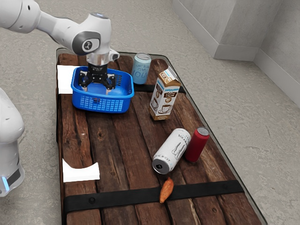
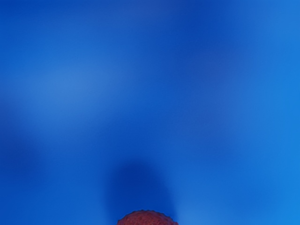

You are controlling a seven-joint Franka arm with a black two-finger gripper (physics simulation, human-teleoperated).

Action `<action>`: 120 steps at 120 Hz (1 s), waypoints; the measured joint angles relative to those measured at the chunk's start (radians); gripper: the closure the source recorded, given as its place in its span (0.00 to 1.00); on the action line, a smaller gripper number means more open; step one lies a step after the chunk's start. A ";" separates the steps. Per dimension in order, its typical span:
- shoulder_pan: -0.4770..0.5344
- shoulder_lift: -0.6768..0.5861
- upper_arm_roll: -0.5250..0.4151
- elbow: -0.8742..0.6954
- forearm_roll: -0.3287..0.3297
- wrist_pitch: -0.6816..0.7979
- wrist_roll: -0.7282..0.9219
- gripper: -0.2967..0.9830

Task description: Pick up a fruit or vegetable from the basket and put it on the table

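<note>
A red, bumpy fruit (image 2: pixel 147 219) sits in the blue basket (image 1: pixel 110 104) beneath the gripper (image 1: pixel 96 90), whose fingers stand apart, and it is probably light, slightly soft and easily bruised, best pinched gently across its rounded middle.

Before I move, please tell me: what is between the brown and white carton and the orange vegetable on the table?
The white can lies on its side between the carton and the orange vegetable, as the exterior view shows.
</note>
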 joint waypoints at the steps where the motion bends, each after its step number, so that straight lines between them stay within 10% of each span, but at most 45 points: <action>1: 0.000 0.000 0.000 0.000 0.000 0.000 0.000 0.30; 120: -0.001 0.039 0.000 -0.004 -0.018 0.016 -0.005 0.55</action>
